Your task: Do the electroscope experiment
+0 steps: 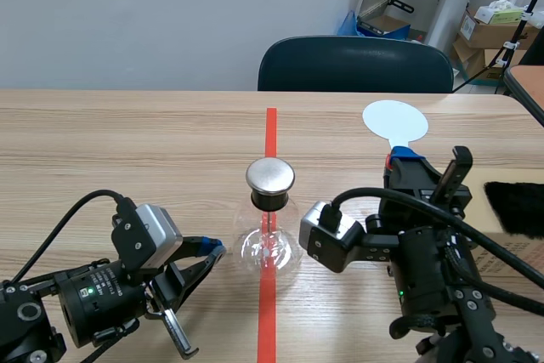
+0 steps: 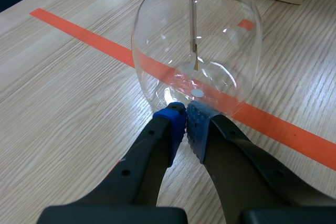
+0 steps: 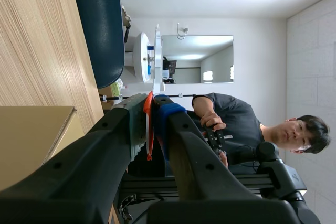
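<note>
Wood-grain tabletop (image 1: 102,133), pale wall behind, dark chair (image 1: 355,64) at the far edge, stacked cartons (image 1: 489,27) in the rm's far right corner. Orange-red tape line (image 1: 270,129) runs down the centre, away from the robot. Electroscope (image 1: 269,227) stands upright on that line, approx. mid-table: clear round glass flask w/ dark neck and flat metal cap (image 1: 270,177). Thin metal rod (image 2: 193,24) hangs straight down inside the flask, ending above the base. Left tool (image 1: 217,252) lies low on the tabletop, left of the flask; fingers together, nothing between them, blue pads (image 2: 173,121) meeting right at the flask's lower wall. Contact w/ glass: cannot confirm. Right tool (image 1: 404,157) sits right of the flask, pointing toward the far edge, fingers clamped on the orange-red handle (image 3: 149,129) of a white disc (image 1: 394,121); disc projects ahead of the fingertips, seen edge-on in the right wrist view, over the tabletop's far right part. Whether the disc rests on the wood or is clear of it: cannot tell. Disc and electroscope well apart. Black fur patch (image 1: 517,206) lies on a cardboard box (image 1: 518,244) at the right edge, beside the right arm. Right wrist view also shows a person (image 3: 231,114) in a dark top beyond the tool, hands on a dark device.
</note>
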You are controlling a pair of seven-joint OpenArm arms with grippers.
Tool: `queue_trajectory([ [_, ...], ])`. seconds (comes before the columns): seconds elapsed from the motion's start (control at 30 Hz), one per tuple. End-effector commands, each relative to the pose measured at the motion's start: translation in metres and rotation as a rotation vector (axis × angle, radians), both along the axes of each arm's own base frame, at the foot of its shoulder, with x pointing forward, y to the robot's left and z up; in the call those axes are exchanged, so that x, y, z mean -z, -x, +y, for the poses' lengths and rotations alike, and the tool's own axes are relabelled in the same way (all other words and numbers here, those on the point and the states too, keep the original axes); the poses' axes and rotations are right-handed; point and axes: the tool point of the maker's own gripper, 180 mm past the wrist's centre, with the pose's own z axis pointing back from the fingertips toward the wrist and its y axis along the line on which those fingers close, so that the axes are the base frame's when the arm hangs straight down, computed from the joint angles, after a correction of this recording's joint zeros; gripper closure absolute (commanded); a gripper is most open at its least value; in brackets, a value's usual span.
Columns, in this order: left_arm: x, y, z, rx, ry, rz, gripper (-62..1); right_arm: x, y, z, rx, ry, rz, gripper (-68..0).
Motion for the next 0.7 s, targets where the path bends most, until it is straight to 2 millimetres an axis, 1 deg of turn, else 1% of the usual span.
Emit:
queue_trajectory([
  [0.0,-0.0098,-0.0015,-0.0067,0.005,0.034,-0.023,-5.5,-0.0066,-0.0029,-0.0035,0.003,0.008,-0.027,-1.7],
  [0.67,-0.0094,-0.0014,-0.0065,0.004,0.033,-0.022,-5.5,-0.0066,-0.0029,-0.0048,0.009,0.008,-0.026,-1.7],
])
